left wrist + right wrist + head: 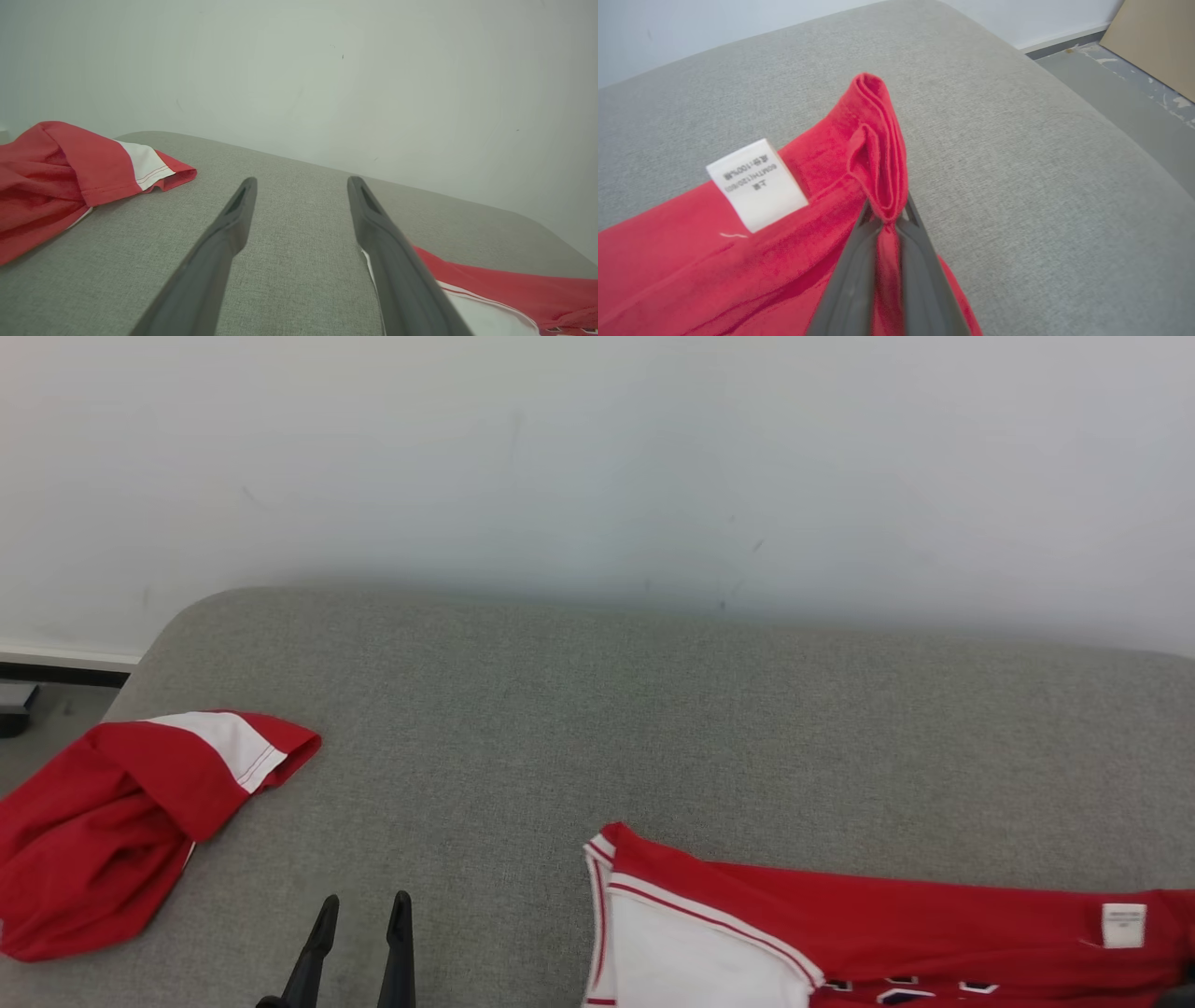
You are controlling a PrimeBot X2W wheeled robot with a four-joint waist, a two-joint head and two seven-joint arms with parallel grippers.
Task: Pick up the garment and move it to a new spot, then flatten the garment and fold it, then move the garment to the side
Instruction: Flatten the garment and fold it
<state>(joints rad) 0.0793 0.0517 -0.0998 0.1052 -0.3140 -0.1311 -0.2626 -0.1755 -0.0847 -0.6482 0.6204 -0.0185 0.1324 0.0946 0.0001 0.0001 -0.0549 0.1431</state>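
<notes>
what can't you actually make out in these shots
- Head view: the jersey runs off the bottom and right edges, which cut off its print.
- Right wrist view: the care label has print too small and blurred to read.
- Head view: the crumpled red garment runs off the left edge, and its folds hide its shape.

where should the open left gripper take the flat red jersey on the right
On the jersey, pinch the white-trimmed left corner, coming from the left with the left gripper. That corner lies flat and exposed on the cushion, facing that gripper, while the right gripper is shut on the far end, so it would likely lift evenly.
</notes>
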